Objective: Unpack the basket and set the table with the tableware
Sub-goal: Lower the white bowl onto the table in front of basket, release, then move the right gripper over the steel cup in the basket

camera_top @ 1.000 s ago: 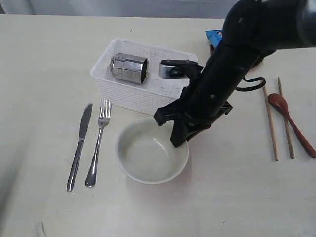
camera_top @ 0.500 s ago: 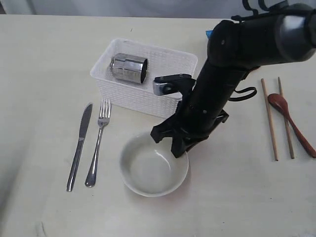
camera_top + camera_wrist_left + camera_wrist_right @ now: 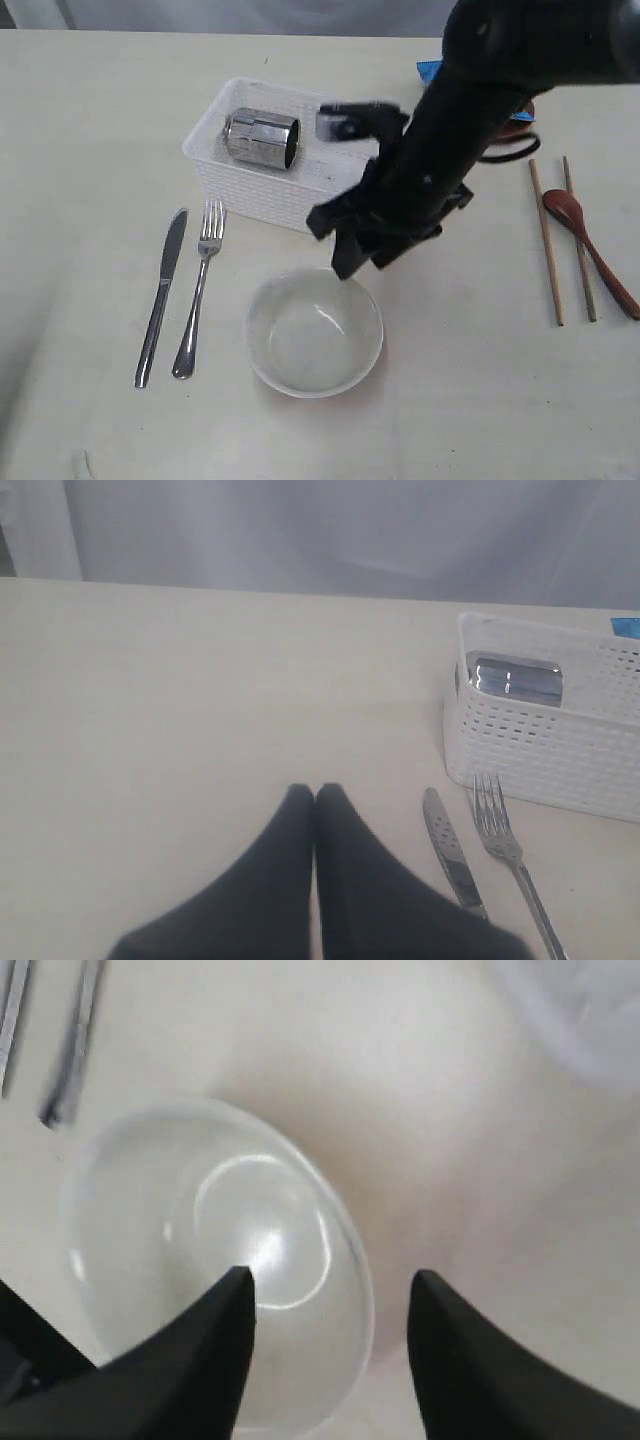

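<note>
The pale round bowl [image 3: 315, 333] [image 3: 215, 1250] rests on the cream table [image 3: 470, 400], in front of the white perforated basket [image 3: 255, 195] [image 3: 545, 755]. My right gripper [image 3: 348, 262] [image 3: 332, 1275] hovers open just above the bowl's far rim, touching nothing. A steel cup [image 3: 262, 138] [image 3: 515, 678] lies on its side inside the basket. The knife [image 3: 162, 295] [image 3: 452, 852] and fork [image 3: 198, 290] [image 3: 505, 840] lie side by side left of the bowl. Two chopsticks [image 3: 547, 245] and the red-brown spoon [image 3: 590, 250] lie at the right. My left gripper [image 3: 315, 792] is shut and empty over bare table. The brown plate is partly hidden.
A corner of the blue chip bag [image 3: 432, 70] shows behind the right arm [image 3: 470, 130], which crosses above the basket's right end. A black cable [image 3: 505, 155] loops beside the arm near the chopsticks' far ends.
The right gripper carried the bowl a little toward the front, let go of its rim and rose back toward the basket. The bowl now sits free.
</note>
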Action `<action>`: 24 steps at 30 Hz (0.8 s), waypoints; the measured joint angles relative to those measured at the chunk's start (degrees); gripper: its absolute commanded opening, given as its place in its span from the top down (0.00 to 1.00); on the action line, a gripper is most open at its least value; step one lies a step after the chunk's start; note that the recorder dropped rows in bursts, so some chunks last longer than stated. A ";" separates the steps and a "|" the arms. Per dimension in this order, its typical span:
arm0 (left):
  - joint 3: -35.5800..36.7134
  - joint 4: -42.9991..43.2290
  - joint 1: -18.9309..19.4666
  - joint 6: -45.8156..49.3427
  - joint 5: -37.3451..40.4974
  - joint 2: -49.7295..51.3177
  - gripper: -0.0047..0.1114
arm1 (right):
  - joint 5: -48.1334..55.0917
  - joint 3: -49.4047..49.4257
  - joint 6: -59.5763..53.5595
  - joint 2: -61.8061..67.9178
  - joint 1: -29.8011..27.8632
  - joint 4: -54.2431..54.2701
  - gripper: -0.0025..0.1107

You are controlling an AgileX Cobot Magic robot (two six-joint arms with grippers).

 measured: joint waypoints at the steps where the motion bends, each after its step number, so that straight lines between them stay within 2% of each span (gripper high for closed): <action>1: 0.00 0.00 0.00 0.00 0.00 0.00 0.96 | 0.57 -1.45 0.52 -1.02 -0.77 -0.03 0.57; 6: 0.00 0.00 0.00 0.00 0.00 0.00 0.96 | 1.61 -11.61 2.77 -4.23 -4.47 -0.27 0.57; 10: 0.00 0.00 0.00 0.00 0.00 0.00 0.96 | 2.85 -19.53 3.62 -2.12 -4.84 0.34 0.57; 18: 0.00 0.00 0.00 0.00 0.00 0.00 0.96 | 3.24 -34.01 15.51 10.80 -4.84 2.27 0.57; 24: 0.00 0.00 0.00 0.00 0.00 0.00 0.96 | 5.57 -43.45 26.71 23.54 -2.25 -1.66 0.57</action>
